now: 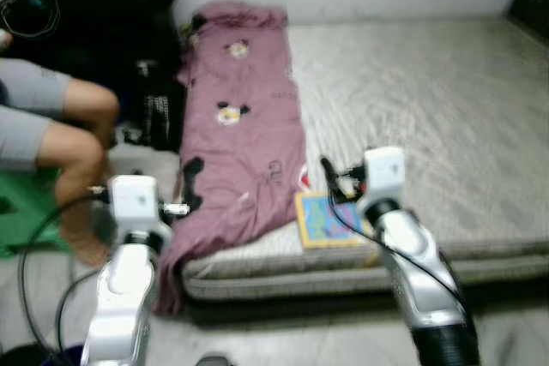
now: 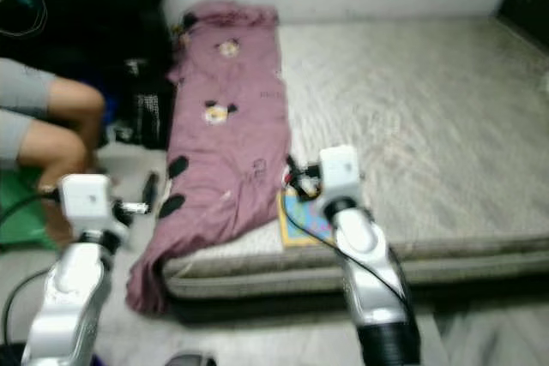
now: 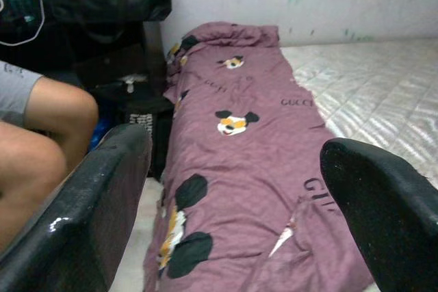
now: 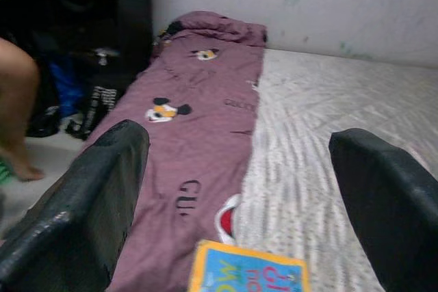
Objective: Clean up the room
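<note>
A mauve blanket [image 1: 240, 117] with cartoon mouse prints lies in a long strip down the left side of a grey mattress [image 1: 429, 100], and its lower end hangs over the front corner. A colourful book [image 1: 326, 220] rests on the mattress near the front edge, beside the blanket. My right gripper [image 4: 239, 138] hovers above and in front of the book, open and holding nothing. My left gripper [image 3: 236, 148] is off the mattress's left front corner, open and pointing along the blanket.
A person sits at the left with bare legs [image 1: 69, 143] on something green [image 1: 26, 203]. Black bags [image 1: 159, 109] stand between the person and the mattress. A white wall runs behind the bed. Pale floor lies in front.
</note>
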Controlling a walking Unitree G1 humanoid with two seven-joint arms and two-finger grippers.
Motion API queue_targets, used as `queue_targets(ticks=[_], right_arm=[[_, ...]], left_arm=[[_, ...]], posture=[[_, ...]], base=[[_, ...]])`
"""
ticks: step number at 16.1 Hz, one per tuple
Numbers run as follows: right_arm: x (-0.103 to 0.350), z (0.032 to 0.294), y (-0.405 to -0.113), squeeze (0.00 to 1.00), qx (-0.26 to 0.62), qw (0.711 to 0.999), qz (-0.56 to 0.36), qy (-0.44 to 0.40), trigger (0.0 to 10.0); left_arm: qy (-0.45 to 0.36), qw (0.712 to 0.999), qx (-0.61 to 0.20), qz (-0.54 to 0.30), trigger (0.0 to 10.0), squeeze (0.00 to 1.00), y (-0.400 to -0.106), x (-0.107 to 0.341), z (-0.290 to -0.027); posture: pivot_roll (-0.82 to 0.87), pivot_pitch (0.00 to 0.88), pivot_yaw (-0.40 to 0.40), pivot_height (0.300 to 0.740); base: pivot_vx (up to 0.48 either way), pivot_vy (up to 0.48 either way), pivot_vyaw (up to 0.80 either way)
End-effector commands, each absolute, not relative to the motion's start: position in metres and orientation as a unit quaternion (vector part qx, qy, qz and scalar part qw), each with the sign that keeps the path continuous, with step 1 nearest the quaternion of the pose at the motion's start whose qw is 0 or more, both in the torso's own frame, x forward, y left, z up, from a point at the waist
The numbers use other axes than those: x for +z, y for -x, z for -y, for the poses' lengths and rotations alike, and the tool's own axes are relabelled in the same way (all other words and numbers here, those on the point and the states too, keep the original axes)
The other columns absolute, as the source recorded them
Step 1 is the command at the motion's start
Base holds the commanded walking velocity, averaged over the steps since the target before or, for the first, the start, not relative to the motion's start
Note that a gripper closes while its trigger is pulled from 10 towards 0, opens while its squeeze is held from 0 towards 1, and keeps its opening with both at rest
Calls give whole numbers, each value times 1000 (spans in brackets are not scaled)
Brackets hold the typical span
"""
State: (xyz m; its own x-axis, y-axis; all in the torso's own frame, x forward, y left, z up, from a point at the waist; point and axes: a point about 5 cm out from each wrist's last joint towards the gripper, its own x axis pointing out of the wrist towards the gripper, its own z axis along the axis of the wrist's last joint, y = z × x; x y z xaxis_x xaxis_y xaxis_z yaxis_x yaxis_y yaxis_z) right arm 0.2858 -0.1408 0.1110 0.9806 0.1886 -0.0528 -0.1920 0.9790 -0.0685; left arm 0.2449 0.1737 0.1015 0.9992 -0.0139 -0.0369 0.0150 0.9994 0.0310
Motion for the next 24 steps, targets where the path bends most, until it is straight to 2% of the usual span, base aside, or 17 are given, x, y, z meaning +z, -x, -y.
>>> queue_targets(ticks=[1, 12, 24], right_arm=[[113, 136, -287, 0, 99, 994, -18, 31, 10000], [112, 135, -287, 0, 98, 995, -19, 26, 10000], [112, 134, -288, 0, 98, 995, -19, 25, 10000]], left_arm=[[-20, 1000, 1, -17, 10000, 0, -246, 103, -180], [-19, 1000, -12, -12, 10000, 0, -245, 104, -180], [-18, 1000, -13, -11, 10000, 0, -246, 105, -180]], posture=[[-78, 0, -28, 740], [-75, 0, -23, 740], [-76, 0, -22, 740]], base=[[0, 0, 0], [0, 0, 0], [279, 0, 0]])
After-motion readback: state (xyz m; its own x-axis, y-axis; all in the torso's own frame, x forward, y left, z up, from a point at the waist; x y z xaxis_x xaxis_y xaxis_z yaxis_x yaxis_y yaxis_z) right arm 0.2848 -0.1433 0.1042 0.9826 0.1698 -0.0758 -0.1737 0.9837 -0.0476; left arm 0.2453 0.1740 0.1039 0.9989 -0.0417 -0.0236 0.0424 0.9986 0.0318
